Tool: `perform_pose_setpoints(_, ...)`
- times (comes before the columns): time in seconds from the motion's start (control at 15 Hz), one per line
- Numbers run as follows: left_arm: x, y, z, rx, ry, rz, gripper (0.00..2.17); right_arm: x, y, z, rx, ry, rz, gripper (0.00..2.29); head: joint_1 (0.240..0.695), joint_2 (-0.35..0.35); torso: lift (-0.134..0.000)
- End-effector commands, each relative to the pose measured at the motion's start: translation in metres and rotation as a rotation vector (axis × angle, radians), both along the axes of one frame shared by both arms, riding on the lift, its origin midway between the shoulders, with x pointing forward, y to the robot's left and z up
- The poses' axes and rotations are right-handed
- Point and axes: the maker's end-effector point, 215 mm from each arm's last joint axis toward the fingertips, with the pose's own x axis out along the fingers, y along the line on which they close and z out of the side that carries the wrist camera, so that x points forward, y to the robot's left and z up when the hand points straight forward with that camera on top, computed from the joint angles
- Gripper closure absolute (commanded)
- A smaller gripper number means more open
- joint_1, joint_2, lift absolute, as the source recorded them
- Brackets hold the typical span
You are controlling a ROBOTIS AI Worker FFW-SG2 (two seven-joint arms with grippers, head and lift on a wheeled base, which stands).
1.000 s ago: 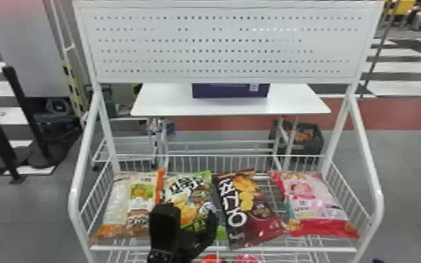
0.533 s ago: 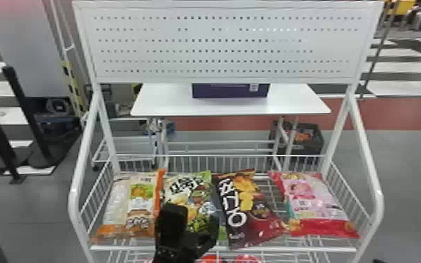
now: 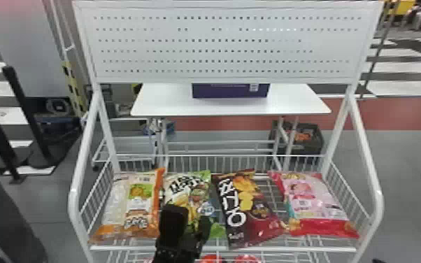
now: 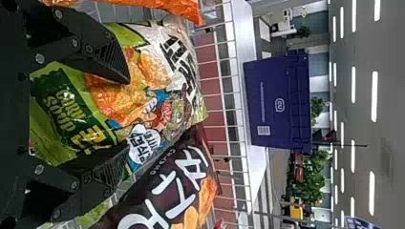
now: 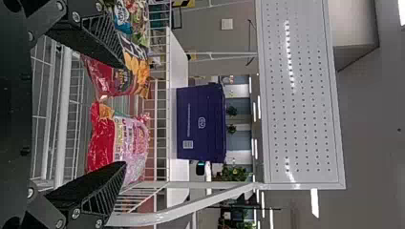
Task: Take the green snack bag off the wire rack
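Note:
The green snack bag (image 3: pixel 188 196) lies second from the left on the wire rack (image 3: pixel 220 248). My left gripper (image 3: pixel 189 218) stands over the bag's near part, hiding some of it. In the left wrist view the green snack bag (image 4: pixel 138 90) fills the gap of my closing left gripper (image 4: pixel 126 117), one finger overlapping its printed face; whether they touch, I cannot tell. My right gripper (image 5: pixel 123 114) is open and holds nothing, facing the rack's right part, with the pink snack bag (image 5: pixel 126 148) beyond its fingers.
An orange and white bag (image 3: pixel 129 206) lies left of the green one, a dark red bag (image 3: pixel 244 210) close on its right. The rack's side rails (image 3: pixel 365 154) and perforated back panel (image 3: pixel 220 45) rise around the bags. Red items (image 3: pixel 213 259) sit lower down.
My left gripper has shifted slightly to the right over the green bag, and its two fingers appear a little closer together in the head view. The bags lie as before.

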Motion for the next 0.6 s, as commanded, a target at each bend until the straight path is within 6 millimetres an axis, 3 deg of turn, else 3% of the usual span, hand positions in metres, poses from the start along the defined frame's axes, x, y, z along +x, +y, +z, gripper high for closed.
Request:
perform_pose_setpoints(0.0, -0.0012, 0.0037, -0.0033, 0.007, 0.008, 0.008, 1.33, 0.0006, -0.0002, -0.0001, 0.001, 0.0, -0.001, 0.17, 0.499, 0.0, 0.0)
perform_pose_setpoints(0.07, -0.0013, 0.0058, -0.0036, 0.011, 0.007, 0.009, 1.44, 0.0006, -0.0002, -0.0001, 0.001, 0.0, -0.001, 0.17, 0.499, 0.0, 0.0)
perform_pose_setpoints(0.53, -0.0023, 0.0078, 0.0008, 0.006, -0.002, 0.007, 1.44, 0.0035, -0.0016, -0.0012, 0.002, -0.002, -0.004, 0.17, 0.499, 0.0, 0.0)
